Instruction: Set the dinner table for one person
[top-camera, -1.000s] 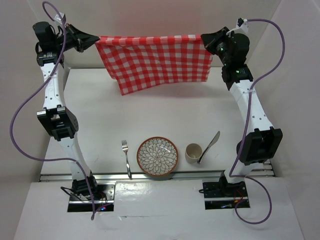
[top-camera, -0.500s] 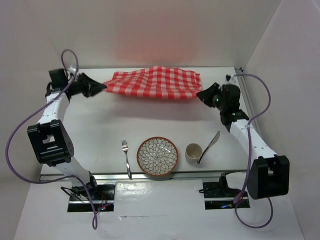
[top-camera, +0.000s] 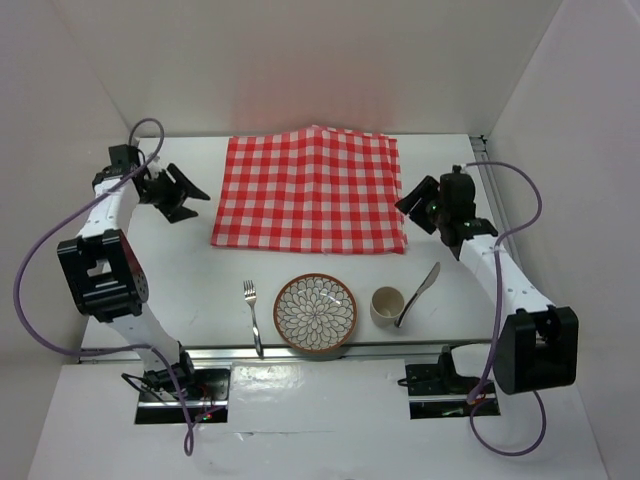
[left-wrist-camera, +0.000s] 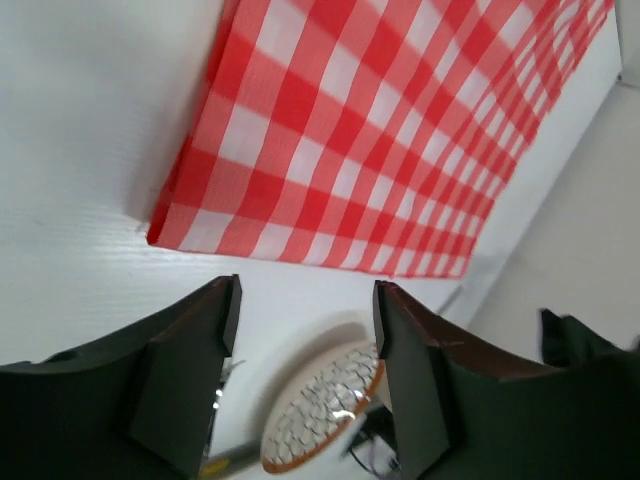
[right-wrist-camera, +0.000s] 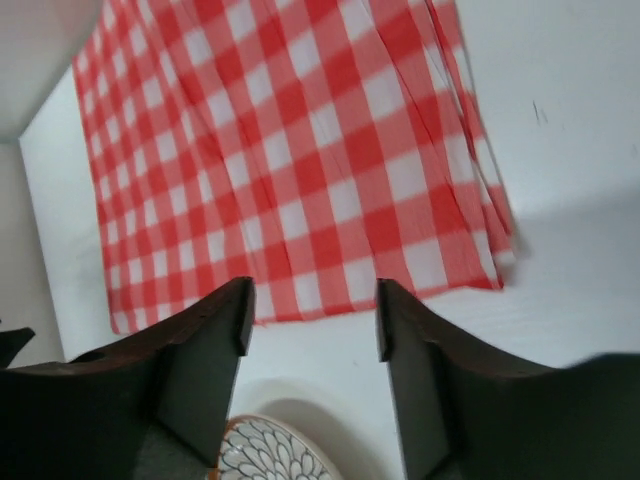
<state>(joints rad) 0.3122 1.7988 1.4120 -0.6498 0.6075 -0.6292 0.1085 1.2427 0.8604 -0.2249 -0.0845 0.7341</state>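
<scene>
The red-and-white checked cloth (top-camera: 312, 190) lies spread flat on the back half of the dinner table (top-camera: 200, 270). My left gripper (top-camera: 190, 203) hovers just off the cloth's left edge, open and empty. My right gripper (top-camera: 408, 210) is beside the cloth's right near corner, also open and empty. The left wrist view shows the cloth (left-wrist-camera: 380, 130) beyond my open left gripper (left-wrist-camera: 307, 290). In the right wrist view the cloth (right-wrist-camera: 290, 150) lies ahead of my open right gripper (right-wrist-camera: 313, 292). A patterned plate (top-camera: 315, 313) sits near the front edge.
A fork (top-camera: 253, 315) lies left of the plate. A cream cup (top-camera: 386, 305) stands to the plate's right, with a knife (top-camera: 420, 290) beside it. White walls close in the table at the back and sides. A metal rail (top-camera: 300, 352) runs along the near edge.
Both grippers held the cloth stretched up in the air, came down and forward, then opened and let go. The cloth now lies flat on the table.
</scene>
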